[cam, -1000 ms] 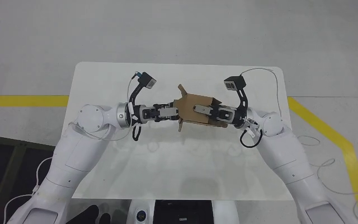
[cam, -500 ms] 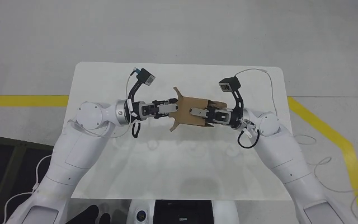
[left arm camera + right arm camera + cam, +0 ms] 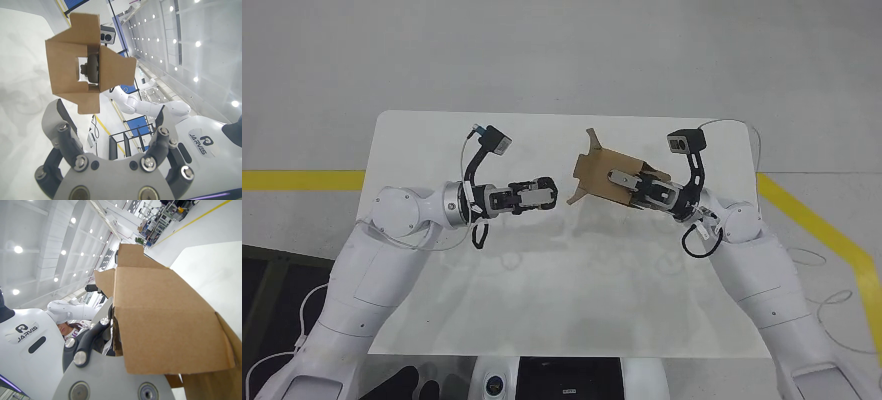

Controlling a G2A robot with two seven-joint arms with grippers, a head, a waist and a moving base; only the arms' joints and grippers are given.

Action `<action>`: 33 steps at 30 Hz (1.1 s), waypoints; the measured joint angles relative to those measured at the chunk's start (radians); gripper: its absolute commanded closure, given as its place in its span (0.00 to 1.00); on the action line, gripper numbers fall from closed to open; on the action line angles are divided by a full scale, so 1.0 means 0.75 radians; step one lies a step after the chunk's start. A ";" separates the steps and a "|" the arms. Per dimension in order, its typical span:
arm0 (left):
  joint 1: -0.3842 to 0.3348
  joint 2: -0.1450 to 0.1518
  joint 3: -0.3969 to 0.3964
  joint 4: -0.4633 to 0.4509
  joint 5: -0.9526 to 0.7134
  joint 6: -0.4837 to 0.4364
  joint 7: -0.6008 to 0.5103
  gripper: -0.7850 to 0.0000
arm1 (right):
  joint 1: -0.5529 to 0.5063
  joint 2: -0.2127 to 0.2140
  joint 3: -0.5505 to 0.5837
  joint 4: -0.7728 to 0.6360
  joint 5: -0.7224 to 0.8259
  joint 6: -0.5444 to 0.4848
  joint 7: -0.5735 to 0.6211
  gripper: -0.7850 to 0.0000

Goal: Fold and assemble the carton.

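The carton (image 3: pixel 604 170) hangs above the table just right of its middle, clamped by the right gripper (image 3: pixel 616 180). The left gripper (image 3: pixel 549 192) gapes empty over the table's middle. The cardboard looks light and bendy, probably best pinched on a flap near its crease.

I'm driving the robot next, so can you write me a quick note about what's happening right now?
Left gripper: open and empty, facing the carton's flap end with a gap between them.
Right gripper: shut on the carton, holding it above the table.
Done: the carton body is opened out into a box shape.
Left to do: the end flaps stick out unfolded, so they probably need folding in and closing.
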 measured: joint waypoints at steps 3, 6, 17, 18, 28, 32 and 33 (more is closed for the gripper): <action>0.009 -0.002 0.016 -0.019 0.005 0.006 -0.002 0.00 | -0.018 0.000 0.017 -0.018 -0.038 -0.006 -0.067 1.00; 0.010 -0.006 0.037 -0.035 0.009 0.012 -0.003 0.00 | -0.033 -0.001 0.025 -0.035 -0.084 -0.008 -0.132 1.00; -0.016 -0.018 0.073 -0.020 0.000 0.034 0.022 0.00 | -0.068 -0.010 0.002 -0.084 -0.191 0.013 -0.216 1.00; -0.019 -0.018 0.065 -0.013 -0.003 0.032 0.028 0.00 | -0.066 -0.011 -0.003 -0.083 -0.187 0.015 -0.204 1.00; -0.024 -0.011 0.005 -0.005 -0.019 0.013 0.025 0.00 | -0.037 -0.023 -0.072 -0.058 -0.113 0.038 -0.068 1.00; -0.025 -0.014 0.018 -0.022 -0.015 0.011 0.015 0.00 | -0.023 -0.031 -0.099 -0.047 -0.095 0.040 -0.040 1.00; -0.025 -0.015 0.021 -0.024 -0.015 0.009 0.015 0.00 | -0.020 -0.033 -0.103 -0.045 -0.093 0.040 -0.035 1.00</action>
